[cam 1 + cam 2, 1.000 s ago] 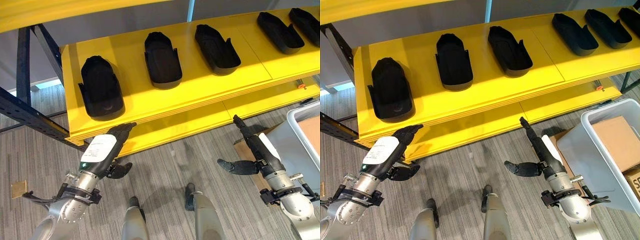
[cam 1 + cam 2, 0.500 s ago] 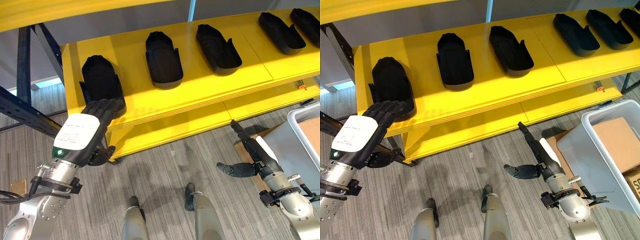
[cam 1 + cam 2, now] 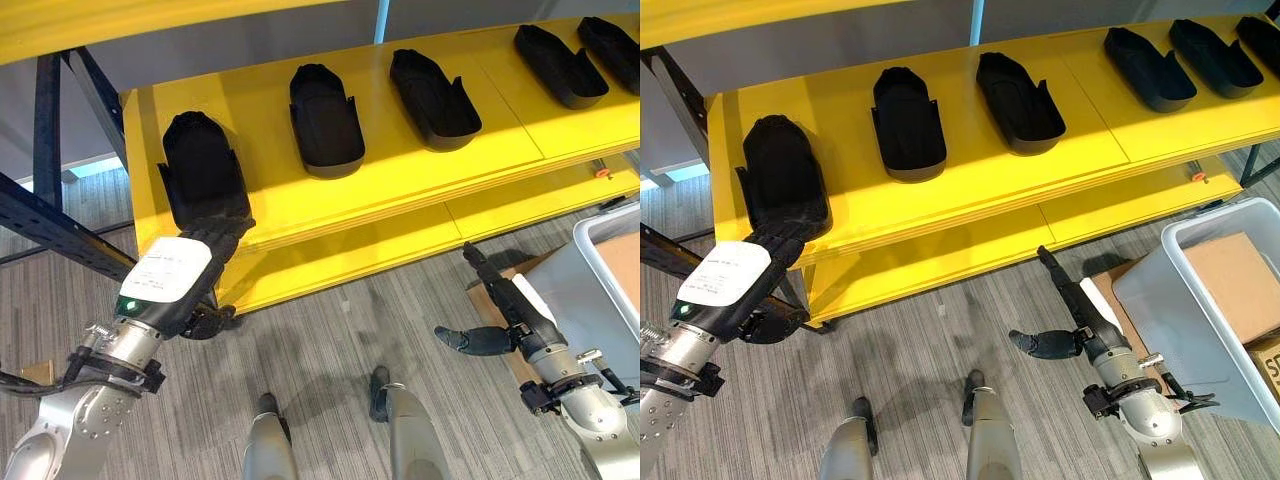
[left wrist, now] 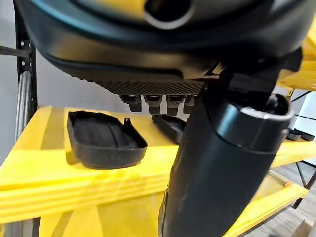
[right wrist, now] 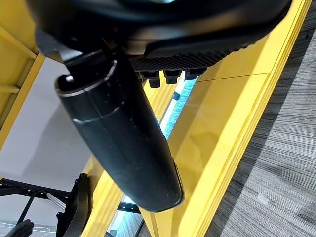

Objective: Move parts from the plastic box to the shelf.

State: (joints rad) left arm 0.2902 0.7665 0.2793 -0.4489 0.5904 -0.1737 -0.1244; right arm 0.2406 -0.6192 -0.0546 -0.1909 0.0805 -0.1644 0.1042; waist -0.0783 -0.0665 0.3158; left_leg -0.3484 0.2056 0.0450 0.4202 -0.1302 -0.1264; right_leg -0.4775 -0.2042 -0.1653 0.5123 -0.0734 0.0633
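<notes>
Both hands (image 3: 185,280) (image 3: 500,310) open, seemingly empty.

Shelf front (image 3: 400,185): you're seeing open yellow strip running 9 to 3 o'clock.
Parts (image 3: 325,120): standing behind, blocking 12 o'clock.

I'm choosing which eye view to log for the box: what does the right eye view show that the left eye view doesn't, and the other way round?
The right eye view shows the plastic box as a whole bin with a cardboard box inside. The left eye view shows just the box's corner, plus more of the dark shelf frame. Both share the yellow shelf, its black parts, the left hand at the leftmost part and the open right hand.
</notes>
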